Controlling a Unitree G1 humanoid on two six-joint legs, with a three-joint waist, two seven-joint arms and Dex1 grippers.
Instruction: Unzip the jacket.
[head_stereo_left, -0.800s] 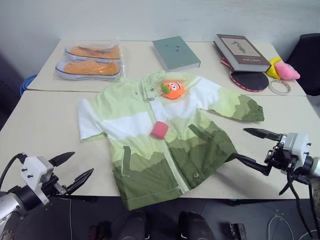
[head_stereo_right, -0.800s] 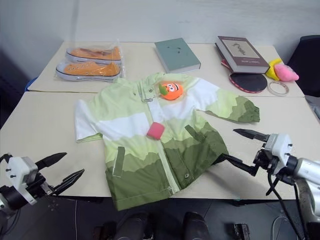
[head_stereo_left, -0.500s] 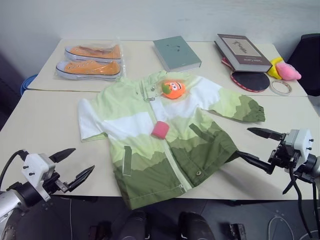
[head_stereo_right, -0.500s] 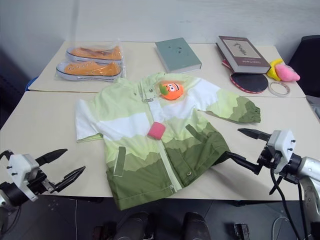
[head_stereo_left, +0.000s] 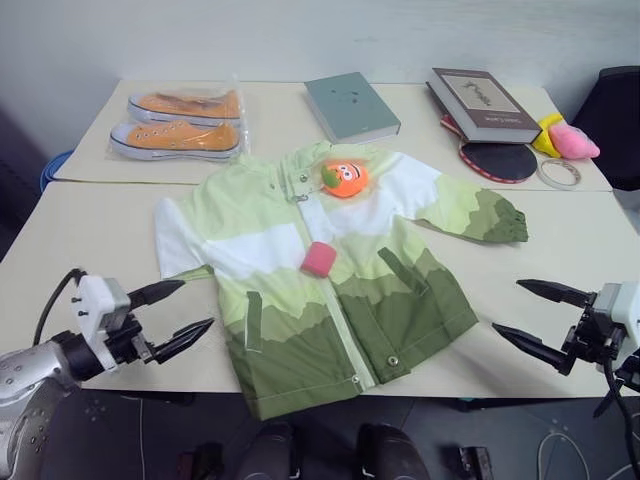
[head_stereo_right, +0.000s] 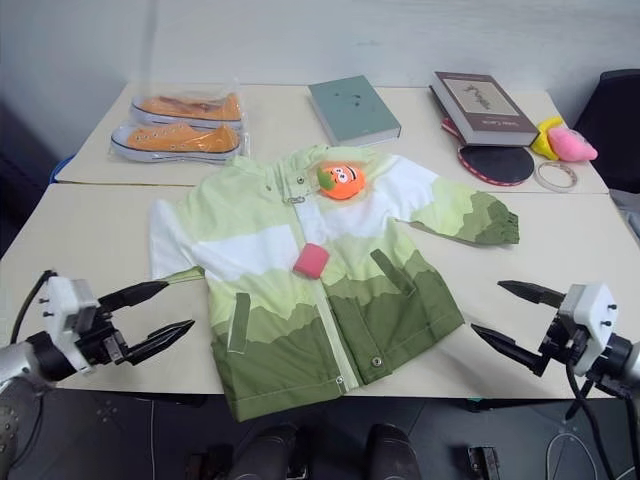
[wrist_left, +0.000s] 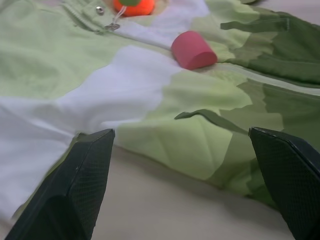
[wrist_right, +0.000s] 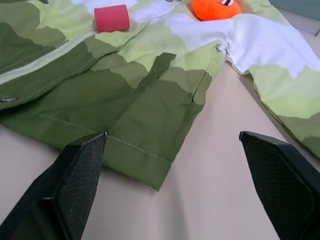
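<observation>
Jacket: the jacket lies flat on the near desk, front up, collar toward the far side and dark green hem at the near edge; both sleeves are spread out to the sides.
Zipper: the zipper runs down the middle of the jacket and looks closed along its whole length; its pull lies up near the collar.
On the jacket: an orange toy sits by the collar and a pink block rests on the chest, just beside the zipper.
Left gripper: the left gripper hovers over the desk beside the jacket's left edge, fingers spread wide and grasping nothing, apart from the cloth.
Right gripper: the right gripper hovers near the desk's front edge, off the jacket's right hem corner, fingers spread wide and empty, not touching the jacket.
Far desk: a pair of orange shoes in a clear bag, a grey-green book, a brown book lying partly over a table tennis paddle, a pink and yellow soft toy and a ring of tape.
</observation>
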